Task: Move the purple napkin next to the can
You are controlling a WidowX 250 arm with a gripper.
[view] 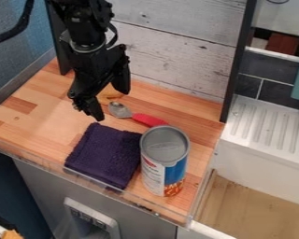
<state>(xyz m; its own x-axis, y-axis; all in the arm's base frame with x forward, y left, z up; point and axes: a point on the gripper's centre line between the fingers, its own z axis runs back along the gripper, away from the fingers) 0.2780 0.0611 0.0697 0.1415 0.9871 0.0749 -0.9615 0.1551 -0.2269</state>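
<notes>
Note can (pixel 166 173) upright on worktop (pixel 49 122); see lettering and a red mark on the white part of its label, plus blue and orange-red panels. Find purple napkin (pixel 105 154) folded flat, just beside can on the view's left; cannot tell whether touching. Log gripper (pixel 112 105) behind can and toward the view's left, with jaws spread apart, pinching nothing. Record spoon (pixel 119 110) behind can, with red handle (pixel 149 120) pointing toward can; also yellow item (pixel 110 92) farther behind can, partly hidden.
</notes>
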